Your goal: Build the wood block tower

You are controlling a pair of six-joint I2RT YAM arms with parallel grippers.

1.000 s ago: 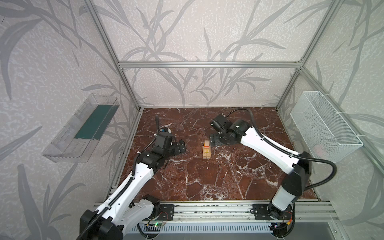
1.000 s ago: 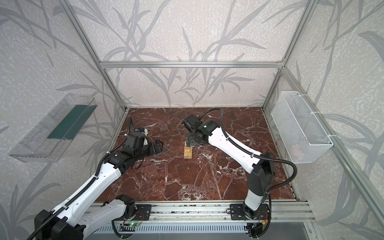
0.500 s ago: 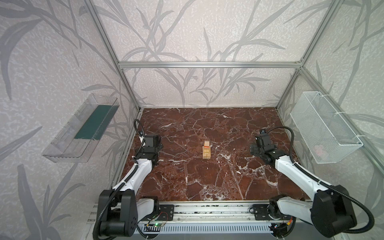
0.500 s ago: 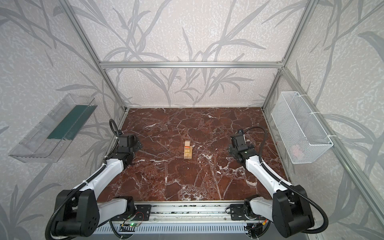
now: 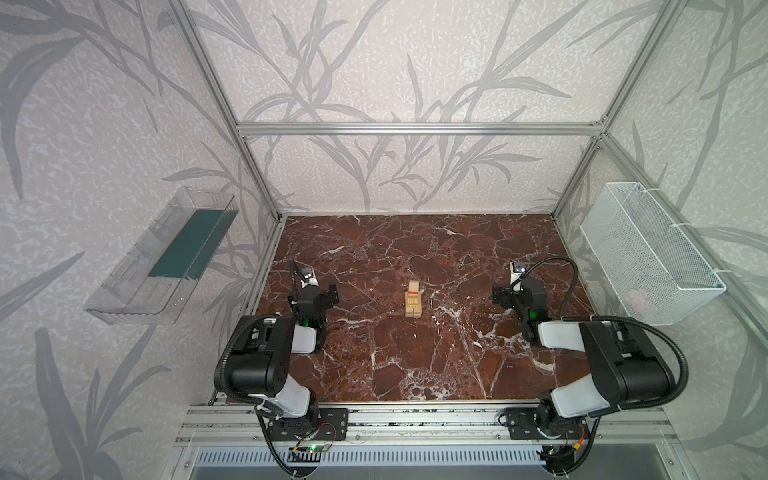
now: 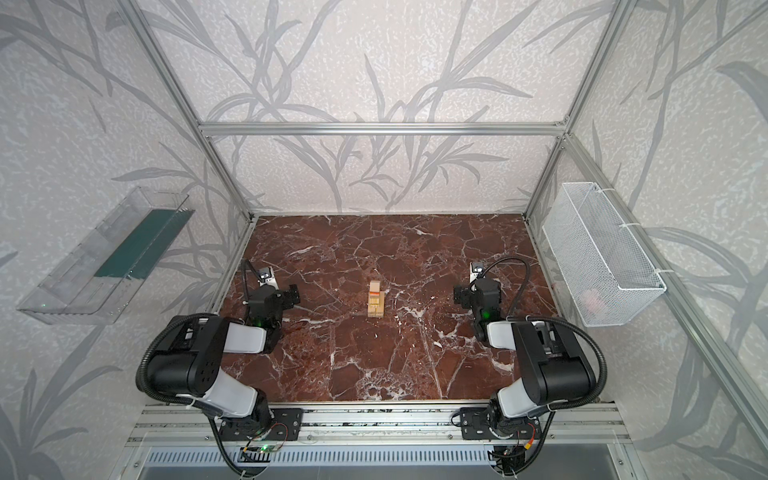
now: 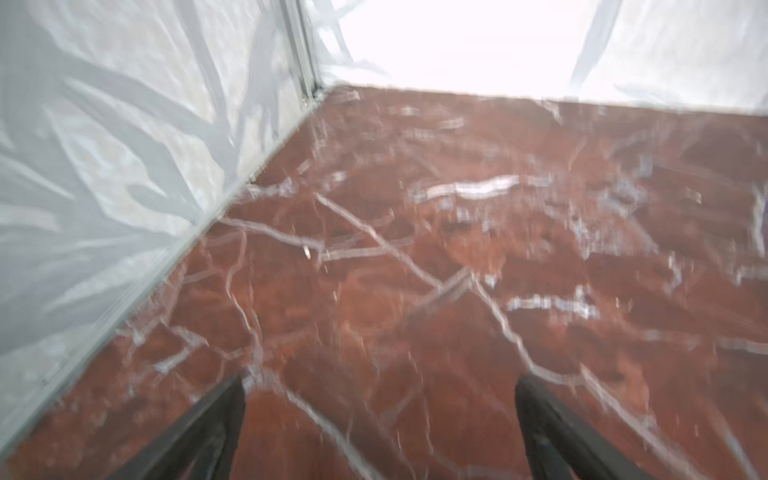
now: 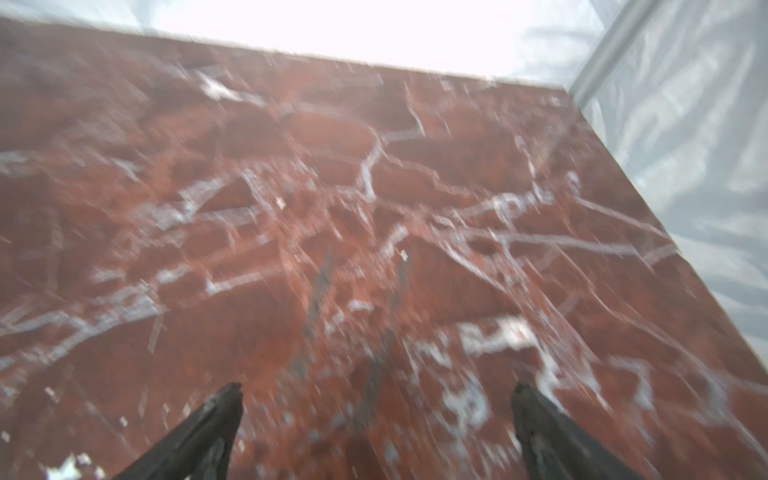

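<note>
In both top views we are seeing a red marble table (image 5: 415, 365) inside leaf-patterned walls (image 5: 374, 83); the tower (image 5: 412, 300) is standing at its centre; the left gripper (image 5: 330, 291) is hanging at the tower's nine o'clock and the right gripper (image 5: 498, 296) at its three o'clock, both well apart from it, arms folded low. In the left wrist view, blurred marble is filling the frame; the left gripper (image 7: 378, 386) is showing jaws spread wide, holding nothing. In the right wrist view, the right gripper (image 8: 378, 390) is doing likewise.

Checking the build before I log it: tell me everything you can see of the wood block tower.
The tower is a narrow upright stack of pale tan wooden blocks in layers, with a reddish piece near its top; finer detail is too small to tell. It stands free near the middle of the red-brown marble table. Nothing but the table touches it: the left gripper and right gripper sit open, well off to either side.
</note>
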